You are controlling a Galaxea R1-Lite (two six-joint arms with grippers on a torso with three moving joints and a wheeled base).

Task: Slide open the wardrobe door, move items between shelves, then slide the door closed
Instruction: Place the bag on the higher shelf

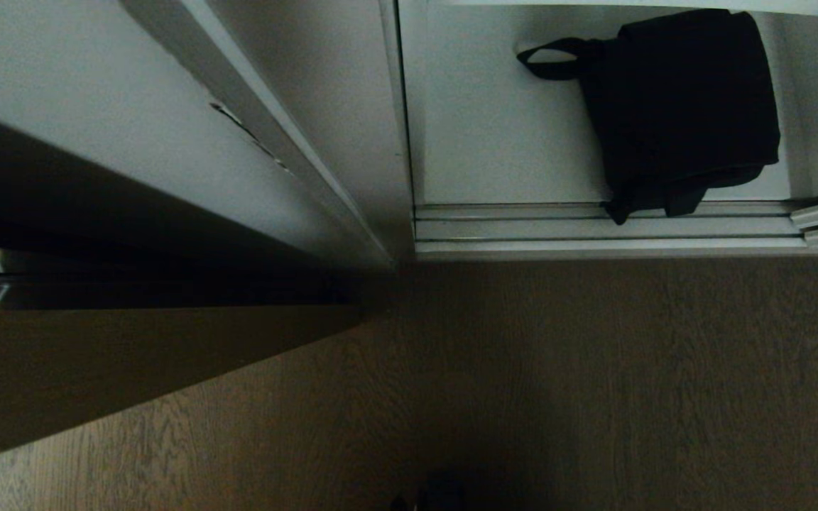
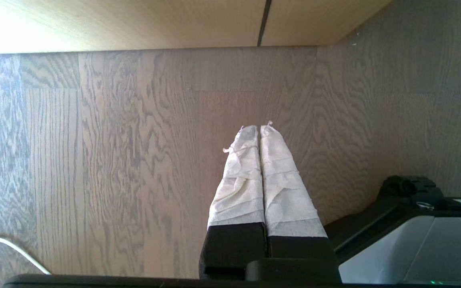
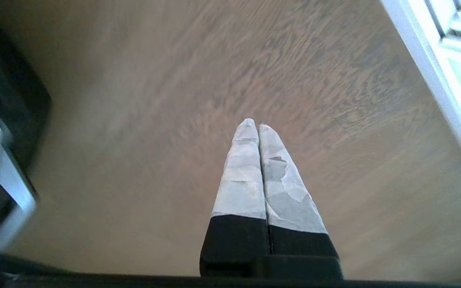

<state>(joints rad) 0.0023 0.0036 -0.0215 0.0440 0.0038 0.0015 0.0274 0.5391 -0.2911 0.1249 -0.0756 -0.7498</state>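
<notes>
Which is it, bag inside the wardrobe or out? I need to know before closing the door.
Mostly inside: the black bag lies on the white shelf, one corner overhanging the door track.

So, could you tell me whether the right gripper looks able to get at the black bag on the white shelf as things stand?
Probably yes: the black bag lies uncovered on the white shelf, nothing in front of it. The right gripper is shut over the floor, empty.

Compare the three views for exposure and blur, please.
Head view: dim, black bag nearly featureless, floor in shadow. Left wrist view: sharp wood grain, glare in one corner. Right wrist view: floor smeared by blur, taped fingers sharp.
</notes>
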